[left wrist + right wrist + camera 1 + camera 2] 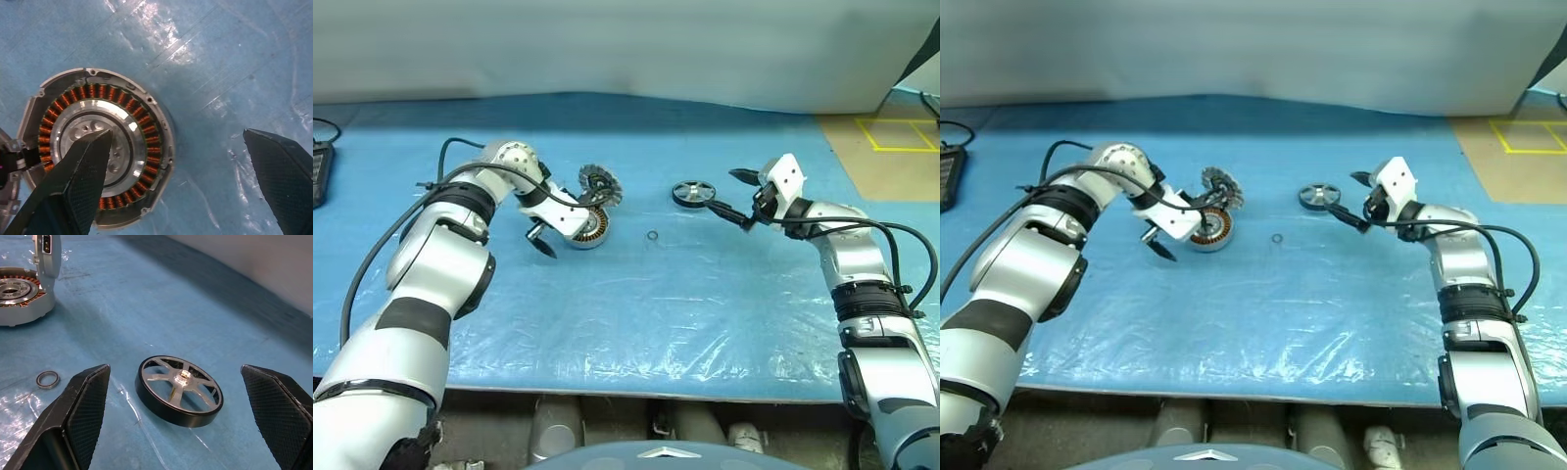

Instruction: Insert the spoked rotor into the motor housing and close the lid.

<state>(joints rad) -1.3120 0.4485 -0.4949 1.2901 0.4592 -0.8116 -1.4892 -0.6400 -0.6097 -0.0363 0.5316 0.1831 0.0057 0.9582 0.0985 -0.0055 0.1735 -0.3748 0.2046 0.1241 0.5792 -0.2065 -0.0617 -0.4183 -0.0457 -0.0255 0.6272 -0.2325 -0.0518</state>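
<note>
The spoked rotor lay flat just ahead of the right gripper, between its spread fingers; the left gripper, also spread, hung over the motor housing.

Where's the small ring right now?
The small ring lies flat on the blue sheet mid-table in the head views, between the housing and the rotor.

Glossy crinkled blue plastic sheet, shiny metal motor housing with copper-coloured windings.
</note>
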